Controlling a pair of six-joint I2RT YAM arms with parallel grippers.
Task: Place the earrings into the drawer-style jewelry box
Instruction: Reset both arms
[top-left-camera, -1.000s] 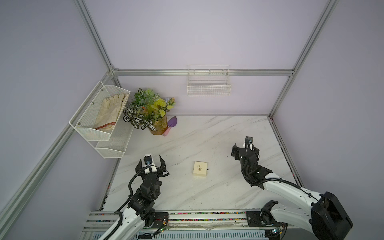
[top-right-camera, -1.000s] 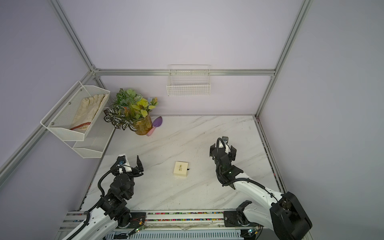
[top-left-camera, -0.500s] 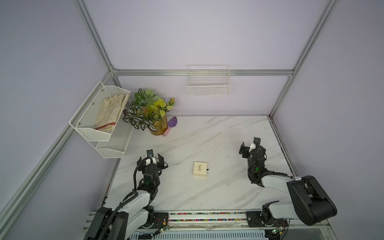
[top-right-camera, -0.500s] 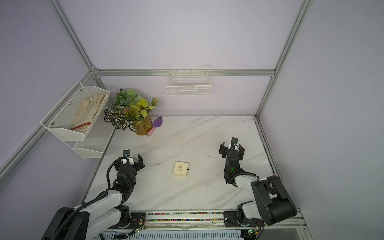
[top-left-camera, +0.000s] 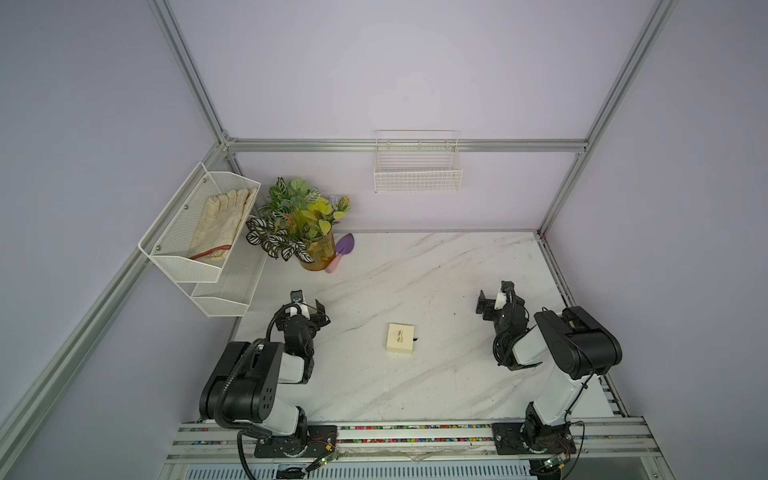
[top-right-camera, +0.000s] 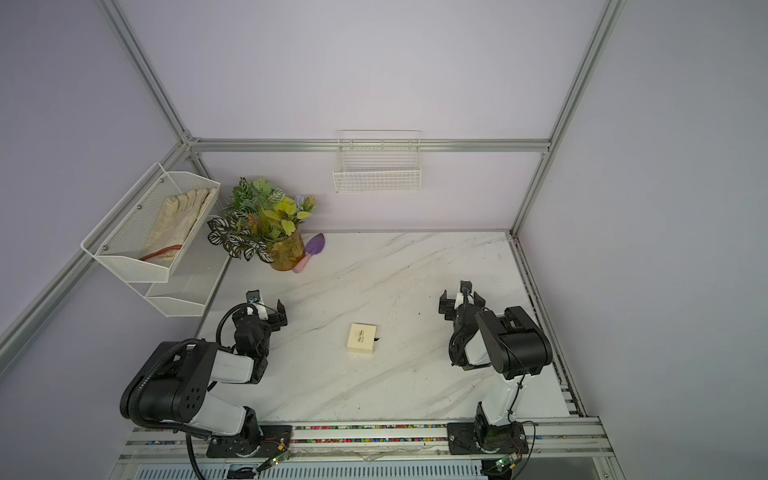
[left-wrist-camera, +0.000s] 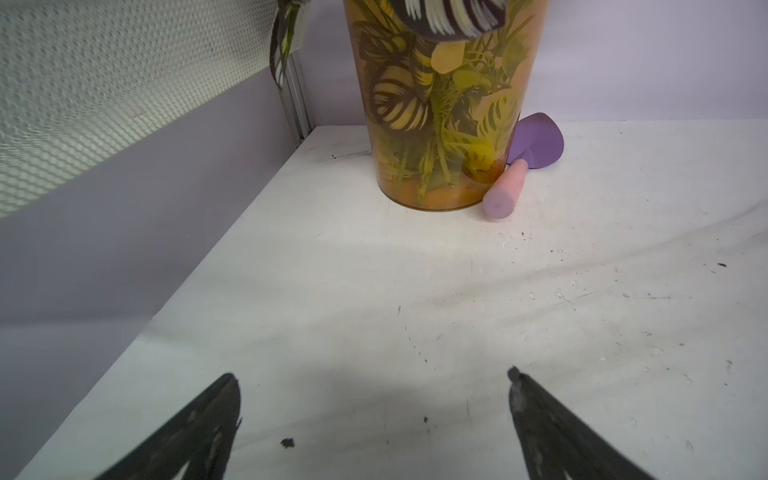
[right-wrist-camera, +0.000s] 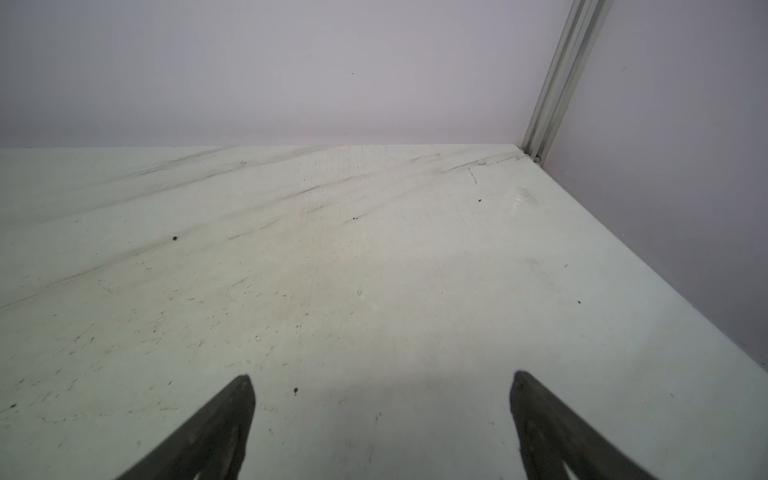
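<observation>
Checking my left fingers (left-wrist-camera: 203, 419) and right fingers (right-wrist-camera: 220, 424), I find both pairs spread wide and holding nothing, with only bare table (right-wrist-camera: 374, 291) between them. The jewelry box (top-left-camera: 400, 338) (top-right-camera: 361, 339) lies between the two pairs, well apart from each. Its tray looks slid shut, with the pull tab (top-left-camera: 414, 340) facing the right fingers. I cannot spot the earrings; they may be inside or too small to show. If they are still out, my next move is pulling that tab. Ahead of the left fingers a pot (left-wrist-camera: 440, 124) holds a plant, with a trowel (left-wrist-camera: 505, 195) just beside it. Further off, the mesh shelf (top-left-camera: 183, 266) holds gloves (top-left-camera: 220, 224), and the wire basket (top-left-camera: 417, 183) looks empty.
</observation>
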